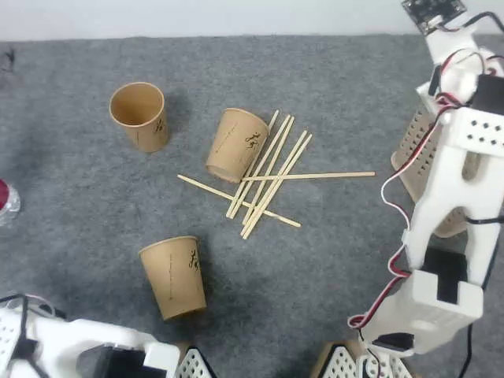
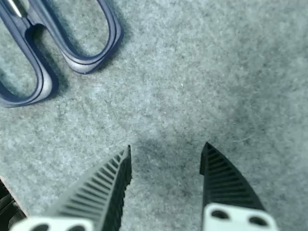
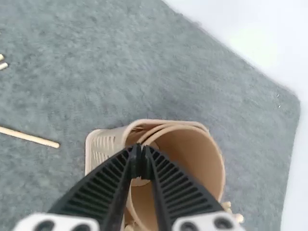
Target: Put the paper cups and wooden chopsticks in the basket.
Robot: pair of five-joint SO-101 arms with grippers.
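Three paper cups show on the grey mat in the high view: one upright (image 1: 138,115) at the far left, one on its side (image 1: 236,144) against the chopstick pile (image 1: 270,175), one (image 1: 173,276) near the front. A fourth paper cup (image 3: 192,159) hangs inside the perforated tan basket (image 3: 102,147), with my right gripper (image 3: 140,155) shut on its rim. The right arm (image 1: 457,197) covers most of the basket (image 1: 413,142) at the mat's right side. My left gripper (image 2: 166,154) stands open over bare mat, holding nothing.
Dark blue scissor handles (image 2: 62,38) lie on the mat just beyond the left gripper. A red-capped object (image 1: 6,201) sits at the left edge. One chopstick (image 3: 29,138) lies close to the basket. The mat's far edge meets a white surface (image 3: 250,33).
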